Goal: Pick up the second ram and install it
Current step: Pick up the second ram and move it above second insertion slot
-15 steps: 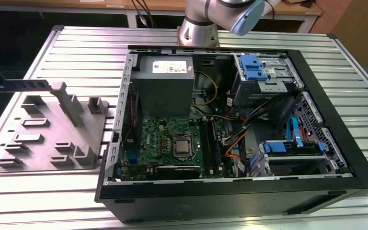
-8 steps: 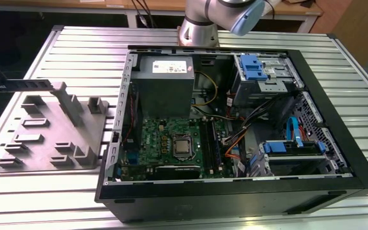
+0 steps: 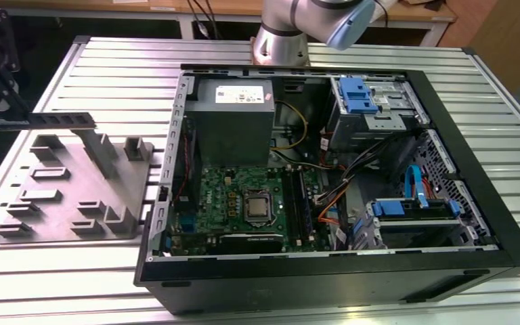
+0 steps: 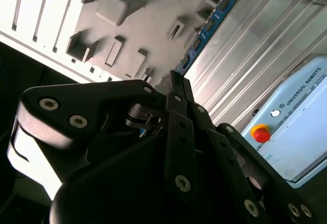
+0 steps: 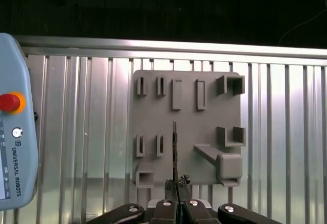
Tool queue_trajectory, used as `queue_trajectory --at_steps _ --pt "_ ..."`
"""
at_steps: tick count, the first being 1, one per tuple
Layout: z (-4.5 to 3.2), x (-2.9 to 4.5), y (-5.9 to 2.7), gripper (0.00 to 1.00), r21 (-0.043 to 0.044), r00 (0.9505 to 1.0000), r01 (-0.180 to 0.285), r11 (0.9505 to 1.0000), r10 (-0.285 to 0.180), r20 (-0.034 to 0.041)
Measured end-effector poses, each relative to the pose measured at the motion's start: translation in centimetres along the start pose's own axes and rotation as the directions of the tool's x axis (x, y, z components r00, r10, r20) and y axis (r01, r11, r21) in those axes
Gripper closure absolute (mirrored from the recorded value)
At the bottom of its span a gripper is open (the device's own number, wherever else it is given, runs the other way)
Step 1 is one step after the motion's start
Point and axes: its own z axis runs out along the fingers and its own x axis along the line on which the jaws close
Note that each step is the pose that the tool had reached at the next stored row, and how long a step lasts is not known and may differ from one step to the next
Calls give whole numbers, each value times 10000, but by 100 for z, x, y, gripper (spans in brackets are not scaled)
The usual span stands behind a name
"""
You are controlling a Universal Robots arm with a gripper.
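The second ram (image 3: 57, 120) is a thin dark strip held level in the air above the grey moulded tray (image 3: 61, 196), on the exterior view's left. My gripper (image 3: 9, 116) is shut on it near one end. In the first wrist view the ram (image 5: 174, 152) shows edge-on as a narrow line running out from my shut gripper (image 5: 177, 196) over the tray (image 5: 184, 127). In the second wrist view the blue strip (image 4: 209, 25) extends past my gripper (image 4: 172, 83). The green motherboard (image 3: 242, 196) lies inside the open computer case (image 3: 332, 277), well to the right of the ram.
The case holds a power supply (image 3: 233, 115), blue drive brackets (image 3: 355, 95) and loose cables (image 3: 332, 196). A pale teach pendant (image 5: 15, 132) with a red button (image 5: 7, 102) lies on the ribbed metal table (image 3: 477, 74) beside the tray. The arm's base (image 3: 283, 40) stands behind the case.
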Motion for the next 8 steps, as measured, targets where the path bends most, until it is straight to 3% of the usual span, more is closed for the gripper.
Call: queue_trajectory --at_steps 8 --pt "-14 2 -321 92 0 10000 0 10000 0 1"
